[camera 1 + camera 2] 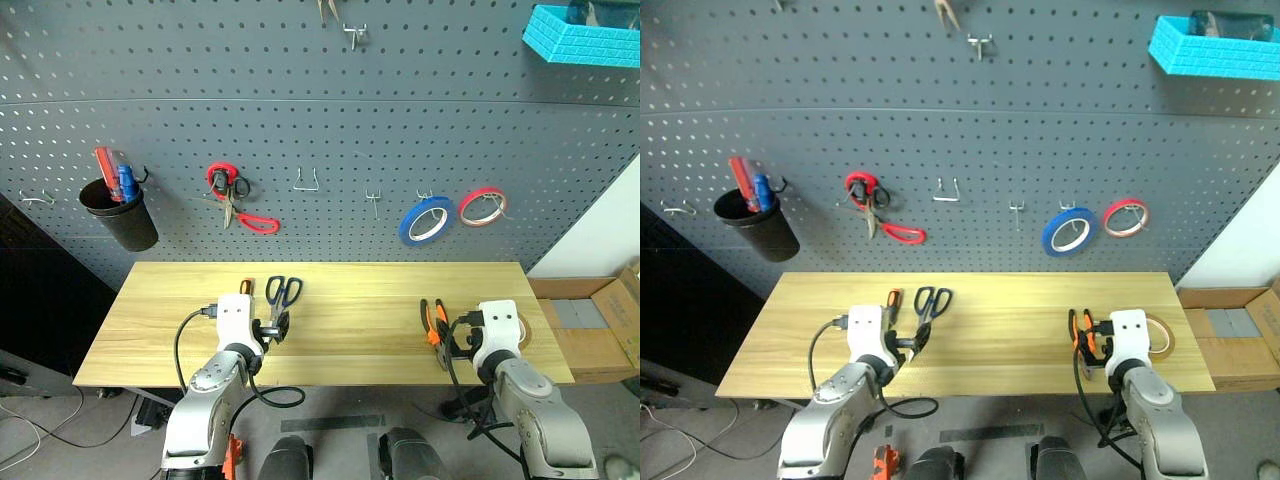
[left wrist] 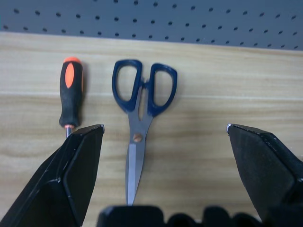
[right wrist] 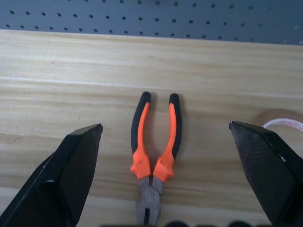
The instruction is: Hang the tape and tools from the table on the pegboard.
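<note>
Since nothing is lifted yet, both hands hang with fingers wide apart over the light wooden tabletop (image 1: 380, 320), the left hand (image 2: 163, 137) framing the blue-handled steel scissors (image 2: 142, 113) just ahead, the right hand (image 3: 165, 135) framing the orange-and-black pliers (image 3: 155, 146), ready to grasp for the grey pegboard (image 1: 330, 110).

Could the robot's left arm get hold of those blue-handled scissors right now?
Probably yes. The blue-handled steel scissors lie flat on the light wooden table, right ahead of the left gripper, whose jaws are wide open with nothing between.
</note>
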Robot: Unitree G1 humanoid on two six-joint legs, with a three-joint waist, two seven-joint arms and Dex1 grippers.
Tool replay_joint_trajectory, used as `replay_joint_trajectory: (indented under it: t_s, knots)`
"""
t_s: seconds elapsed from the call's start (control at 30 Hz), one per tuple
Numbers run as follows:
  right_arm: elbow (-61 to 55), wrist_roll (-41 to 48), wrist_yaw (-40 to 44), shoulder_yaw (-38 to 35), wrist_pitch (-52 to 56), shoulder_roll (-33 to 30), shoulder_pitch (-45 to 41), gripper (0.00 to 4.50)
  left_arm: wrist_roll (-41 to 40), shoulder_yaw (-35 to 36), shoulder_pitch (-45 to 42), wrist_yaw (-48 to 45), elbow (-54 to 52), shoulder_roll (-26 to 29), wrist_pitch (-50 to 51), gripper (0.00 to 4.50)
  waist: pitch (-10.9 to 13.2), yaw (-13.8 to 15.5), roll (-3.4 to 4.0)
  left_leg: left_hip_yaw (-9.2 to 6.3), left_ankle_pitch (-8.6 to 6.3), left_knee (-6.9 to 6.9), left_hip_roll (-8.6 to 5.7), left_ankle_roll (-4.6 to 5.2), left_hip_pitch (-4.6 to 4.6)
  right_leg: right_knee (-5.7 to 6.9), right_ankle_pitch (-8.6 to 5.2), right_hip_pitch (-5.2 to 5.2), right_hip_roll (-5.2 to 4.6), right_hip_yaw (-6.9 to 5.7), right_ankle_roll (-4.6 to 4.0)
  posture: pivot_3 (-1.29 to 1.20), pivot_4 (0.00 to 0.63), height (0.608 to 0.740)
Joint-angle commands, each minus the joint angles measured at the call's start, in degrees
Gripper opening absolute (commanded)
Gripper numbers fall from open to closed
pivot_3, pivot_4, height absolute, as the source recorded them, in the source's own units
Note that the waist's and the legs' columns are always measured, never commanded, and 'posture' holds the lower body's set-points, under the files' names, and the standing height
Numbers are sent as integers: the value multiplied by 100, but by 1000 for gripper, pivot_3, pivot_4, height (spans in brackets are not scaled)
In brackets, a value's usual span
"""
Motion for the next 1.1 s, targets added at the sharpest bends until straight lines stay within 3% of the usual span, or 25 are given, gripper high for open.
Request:
replay_joint_trajectory:
  t_s: [0.03,0.33,0.5,0.67,0.87,1.1]
  knots:
    - [-238,-5,-29,-69,-49,-42,29,4500,-24,-75,140,-78,-352,38,-37,4470,1,0,0,0,0,0,0,0,0,0,0,0,0,0,0,-13,153,740]
    - [-318,24,19,-133,1,-157,80,4500,60,-213,126,-210,-431,197,-61,4470,51,-1,-6,-1,-1,0,0,-1,-2,-2,-4,-1,-1,-2,1,-18,176,740]
    - [-6,252,417,-438,189,-689,-319,4500,335,-1374,-964,-1552,-215,1137,-361,4470,269,11,-9,-11,0,6,-3,-1,-10,0,-11,-3,-1,-6,-12,-19,254,740]
    - [769,481,954,-737,457,-1410,-1003,4500,325,-2216,-2251,-2936,598,1371,-1008,4470,520,-24,-18,4,-1,4,-7,6,-15,-5,3,-4,-3,5,12,-34,307,740]
    - [1748,744,1631,-641,818,-1873,-1555,4500,545,-3088,-3472,-4300,2118,947,-2279,4470,819,-46,-16,5,-7,9,0,17,-115,15,19,-105,0,-1,-28,-85,389,740]
    - [2434,739,1807,-635,817,-2046,-2126,4500,980,-3395,-4185,-4751,3764,288,-3824,4470,1072,-161,-6,19,-37,88,0,71,-210,31,25,-167,-6,-1,-20,-117,415,740]
